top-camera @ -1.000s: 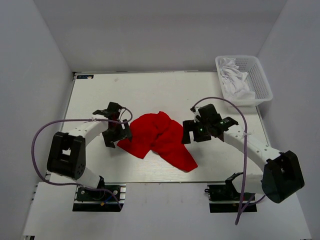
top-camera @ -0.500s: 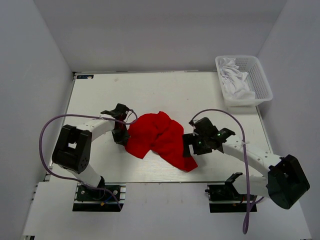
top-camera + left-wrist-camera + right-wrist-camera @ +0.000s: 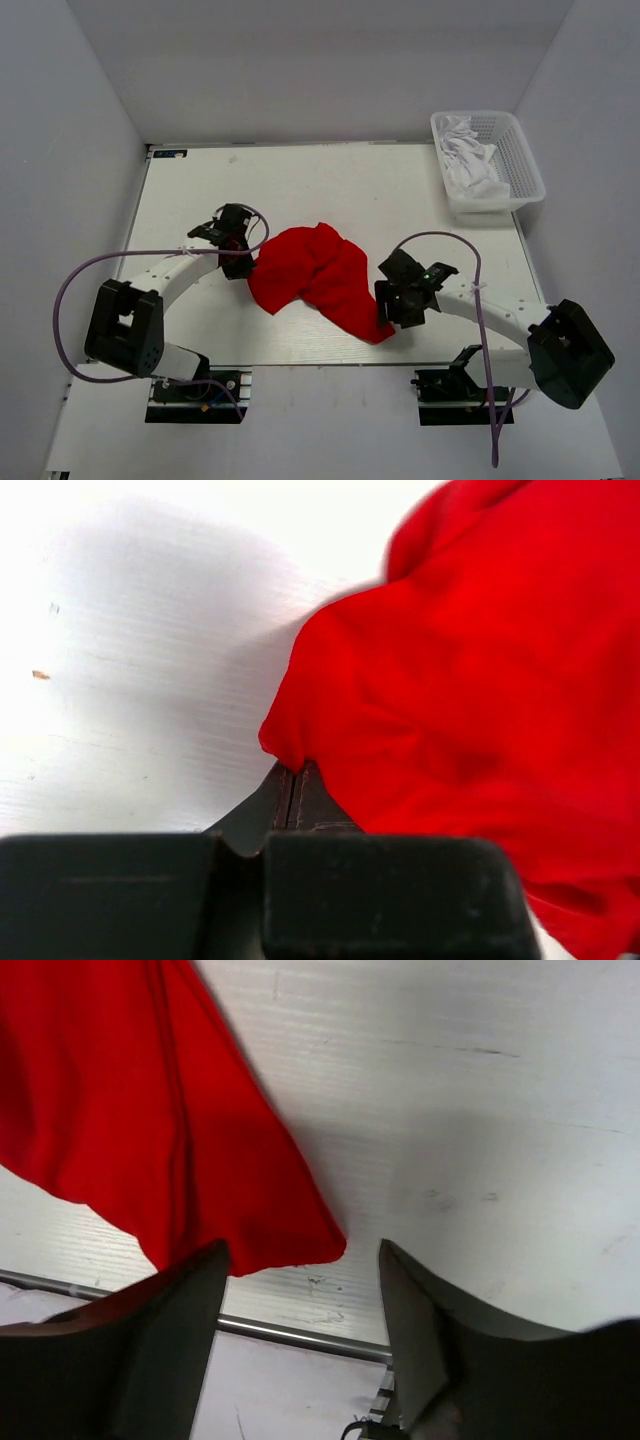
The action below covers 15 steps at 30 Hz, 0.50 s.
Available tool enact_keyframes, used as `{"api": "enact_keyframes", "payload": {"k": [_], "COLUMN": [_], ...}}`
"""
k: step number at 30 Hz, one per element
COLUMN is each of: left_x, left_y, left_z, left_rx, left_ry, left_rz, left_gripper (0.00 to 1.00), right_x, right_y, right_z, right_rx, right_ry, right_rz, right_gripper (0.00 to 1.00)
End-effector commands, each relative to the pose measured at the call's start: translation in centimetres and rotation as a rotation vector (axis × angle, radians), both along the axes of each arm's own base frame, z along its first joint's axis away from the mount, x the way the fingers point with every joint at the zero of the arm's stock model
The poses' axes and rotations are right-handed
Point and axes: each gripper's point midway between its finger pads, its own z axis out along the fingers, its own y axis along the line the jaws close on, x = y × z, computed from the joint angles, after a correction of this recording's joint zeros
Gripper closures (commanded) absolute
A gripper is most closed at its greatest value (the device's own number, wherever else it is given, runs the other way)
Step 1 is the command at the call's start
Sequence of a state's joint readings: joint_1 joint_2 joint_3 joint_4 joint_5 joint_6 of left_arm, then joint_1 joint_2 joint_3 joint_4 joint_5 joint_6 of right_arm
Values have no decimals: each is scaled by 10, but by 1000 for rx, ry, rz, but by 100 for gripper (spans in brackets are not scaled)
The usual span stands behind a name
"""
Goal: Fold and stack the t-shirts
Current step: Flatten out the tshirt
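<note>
A crumpled red t-shirt [image 3: 315, 275] lies mid-table. My left gripper [image 3: 243, 263] is at its left edge. In the left wrist view the jaws of the left gripper [image 3: 290, 772] are pressed together on a pinch of the red t-shirt [image 3: 470, 660]. My right gripper [image 3: 389, 318] sits at the shirt's near right corner. In the right wrist view the right gripper [image 3: 300, 1248] is open, and the corner of the red t-shirt [image 3: 120, 1090] lies flat on the table between its fingers. Neither finger touches the cloth.
A white basket [image 3: 522, 150] at the back right holds crumpled white t-shirts [image 3: 470, 162]. The table's near edge with its metal rail [image 3: 300, 1332] runs just below the right gripper. Grey walls enclose the white table [image 3: 300, 180].
The left gripper has shut on the shirt's left edge and drawn it slightly back. The right arm has swung toward the near edge, down to the shirt's corner, with its jaws narrowing.
</note>
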<state>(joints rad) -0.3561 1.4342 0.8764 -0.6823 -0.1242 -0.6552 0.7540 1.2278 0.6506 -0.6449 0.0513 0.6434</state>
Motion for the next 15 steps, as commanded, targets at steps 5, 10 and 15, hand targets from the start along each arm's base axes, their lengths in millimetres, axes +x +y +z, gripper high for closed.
{"api": "enact_keyframes", "payload": {"k": [5,10,15], "left_x": [10,12,33], "left_y": [-7,-15,-27], "left_z": [29,50,114], "left_rx": [-55,-107,-180], "left_ry": [-101,-158,-342], "left_rz": [-7,-35,-84], "left_gripper": [100,100,100], "right_x": [-10,-10,49], "right_y": [9,14,11], "right_z": [-17,-24,27], "right_rx": [-12,-26,-78], "right_ry": [46,64,-206], "right_rz": [-34,-41,-128], "right_gripper": [47,100,100]}}
